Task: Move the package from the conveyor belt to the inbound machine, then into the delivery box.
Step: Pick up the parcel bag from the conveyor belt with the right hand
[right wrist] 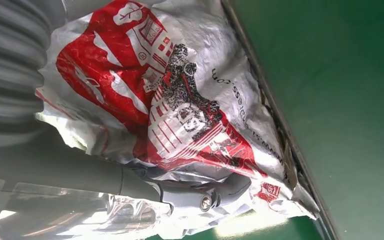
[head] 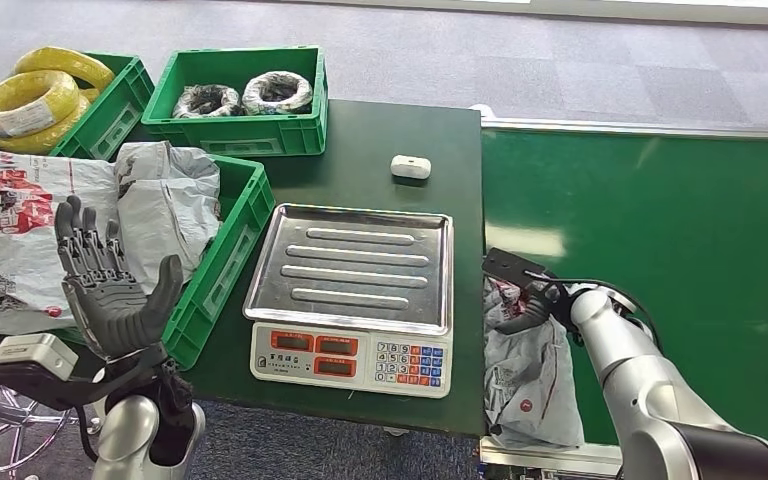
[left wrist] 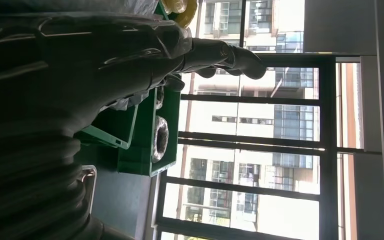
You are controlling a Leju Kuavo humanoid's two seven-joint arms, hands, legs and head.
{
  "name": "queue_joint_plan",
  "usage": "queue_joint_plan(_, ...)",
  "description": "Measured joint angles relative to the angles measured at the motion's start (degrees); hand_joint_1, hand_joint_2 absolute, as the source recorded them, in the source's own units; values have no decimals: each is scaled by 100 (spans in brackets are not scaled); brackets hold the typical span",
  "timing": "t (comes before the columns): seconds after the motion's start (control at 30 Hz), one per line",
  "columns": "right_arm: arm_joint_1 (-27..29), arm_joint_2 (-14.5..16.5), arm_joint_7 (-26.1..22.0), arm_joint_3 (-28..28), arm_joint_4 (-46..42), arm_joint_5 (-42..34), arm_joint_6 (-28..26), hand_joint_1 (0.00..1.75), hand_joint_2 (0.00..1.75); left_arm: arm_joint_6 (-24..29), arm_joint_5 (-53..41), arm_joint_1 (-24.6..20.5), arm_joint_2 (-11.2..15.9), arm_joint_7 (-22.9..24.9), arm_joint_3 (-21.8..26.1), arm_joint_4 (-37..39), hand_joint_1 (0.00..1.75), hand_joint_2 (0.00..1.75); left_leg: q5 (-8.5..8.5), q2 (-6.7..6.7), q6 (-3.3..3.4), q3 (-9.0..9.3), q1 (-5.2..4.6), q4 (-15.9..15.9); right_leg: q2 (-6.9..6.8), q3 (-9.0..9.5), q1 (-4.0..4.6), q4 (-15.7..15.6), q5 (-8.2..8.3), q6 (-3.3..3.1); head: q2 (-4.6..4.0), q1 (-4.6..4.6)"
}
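Likely parcel-sorting workshop: conveyor belt (head: 660, 250), weighing scale (head: 352, 300), green crates (head: 245, 125).

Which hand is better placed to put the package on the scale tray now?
The right hand: it is already over the package at the conveyor belt's edge, beside the scale tray. The left hand is raised with its fingers apart, near the box.

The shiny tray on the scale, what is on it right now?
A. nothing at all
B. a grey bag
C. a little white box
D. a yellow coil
A: the scale's metal tray is bare, while the grey package lies at the conveyor belt's edge under the right hand.
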Motion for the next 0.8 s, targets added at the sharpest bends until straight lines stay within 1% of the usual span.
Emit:
queue_joint_plan(0.07, 37, 38, 14, -14, 4, -49, -54, 0, 175, -3, 0, -47, 0, 0, 0, 25, 0, 175, 0, 0, 0, 0, 0, 0, 0, 1, 0, 0, 0, 0, 0, 1)
queue_joint_plan(0.2, 98, 146, 8, -29, 5, -112, -212, 174, 175, 0, 0, -167, 0, 0, 0, 91, 0, 175, 0, 2, 0, 2, 0, 0, 1, 2, 0, 0, 0, 0, 0, 1)
queue_joint_plan(0.4, 123, 232, -92, -142, 5, -367, -576, 175, 175, 59, -8, -183, -2, 0, 8, 113, 0, 175, 0, 4, 0, 3, 0, 0, 3, 2, 0, 1, 0, 0, 0, 0)
queue_joint_plan(0.8, 143, 241, -223, -236, 5, -432, -645, 175, 175, 72, -16, -88, 0, 0, 10, 99, 0, 175, 0, 3, 0, -3, 0, -1, 2, -1, 0, 1, 0, 0, 0, 0)
